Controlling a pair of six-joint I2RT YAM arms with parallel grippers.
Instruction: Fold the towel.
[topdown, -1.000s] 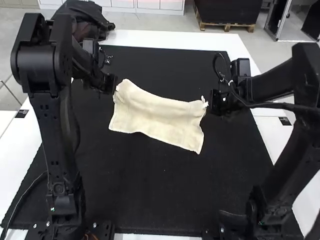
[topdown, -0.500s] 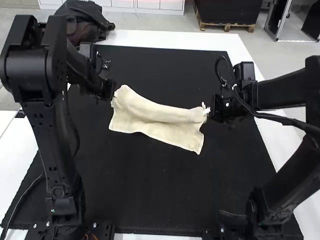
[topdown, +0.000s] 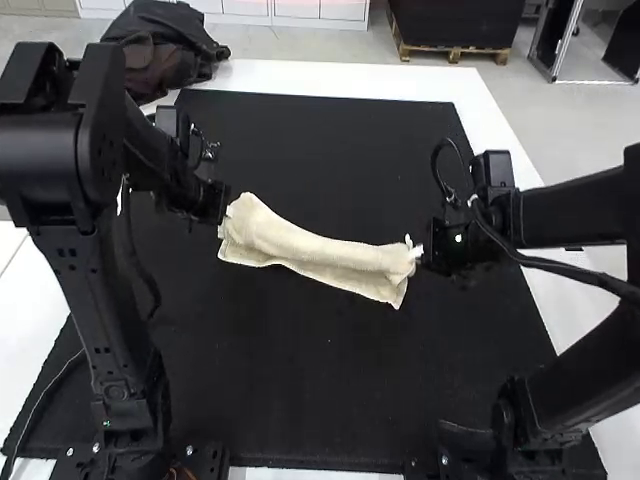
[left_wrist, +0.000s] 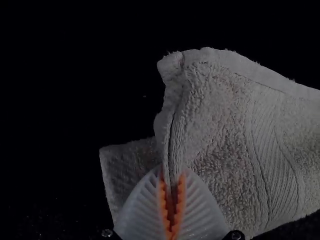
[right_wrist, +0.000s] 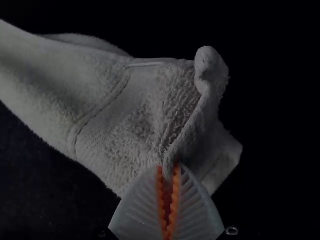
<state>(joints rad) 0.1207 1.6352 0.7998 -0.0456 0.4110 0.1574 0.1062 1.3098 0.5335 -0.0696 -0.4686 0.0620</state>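
Observation:
My left gripper (topdown: 222, 204) and right gripper (topdown: 424, 250) stand at opposite ends of the cream towel (topdown: 310, 253), which is folded over itself, its upper layer raised between them. A strip of the lower layer shows along the near side. In the left wrist view, the left gripper (left_wrist: 171, 190) is shut on the towel's side edge (left_wrist: 172, 125), pinched between orange pads. The right wrist view has the right gripper (right_wrist: 168, 182) shut on the other side edge of the towel (right_wrist: 135, 110), with another layer beneath.
A black mat (topdown: 300, 390) lies under the towel on the white table (topdown: 330, 78). A dark bag or garment (topdown: 165, 50) rests at the table's far left corner. A cable (topdown: 50, 385) runs by the left arm's base.
Both grippers have moved toward the near side of the table, carrying the towel's held edge over, so the uncovered near strip is narrower. The near edge has stayed put.

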